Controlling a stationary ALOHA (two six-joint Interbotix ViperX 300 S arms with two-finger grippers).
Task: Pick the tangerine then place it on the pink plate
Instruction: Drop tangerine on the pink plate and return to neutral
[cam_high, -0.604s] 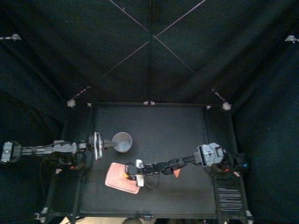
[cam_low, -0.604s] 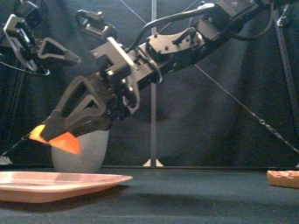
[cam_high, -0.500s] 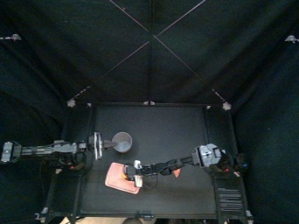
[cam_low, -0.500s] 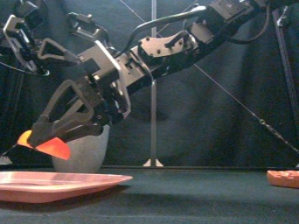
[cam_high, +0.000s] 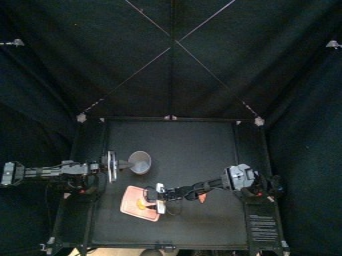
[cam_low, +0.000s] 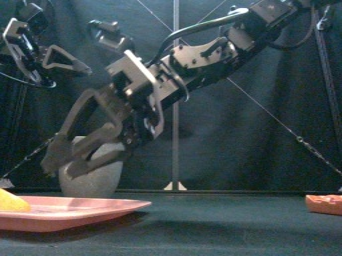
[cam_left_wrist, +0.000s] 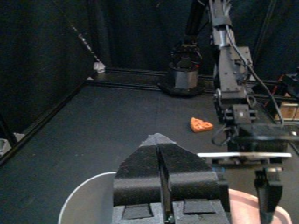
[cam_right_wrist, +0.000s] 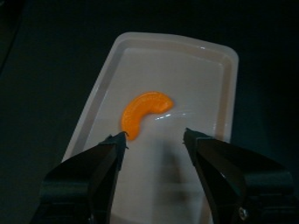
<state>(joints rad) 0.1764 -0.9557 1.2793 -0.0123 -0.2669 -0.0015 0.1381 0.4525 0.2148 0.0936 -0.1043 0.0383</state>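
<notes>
The main part of the task looks done. The tangerine (cam_right_wrist: 142, 112) lies on the pink plate (cam_right_wrist: 176, 45), and nothing touches it. The plate sits near the front edge of the table (cam_high: 201, 140), on its left half. The right wrist view shows the tangerine near the middle of the plate. The right gripper (cam_right_wrist: 155, 135) hangs just above the plate with its jaws wide apart and nothing between them. Judging from this, the only thing left is for the right arm to lift away.

The plate holds only the tangerine. Behind it, more to the middle of the table, stands the grey cup (cam_low: 102, 183); nothing shows inside it, but it is too small to be sure. A small orange toy (cam_left_wrist: 204, 123) lies on the bare table, apart from both. The left gripper (cam_left_wrist: 163, 150) rests at the left edge, its jaws pressed together and holding nothing.
</notes>
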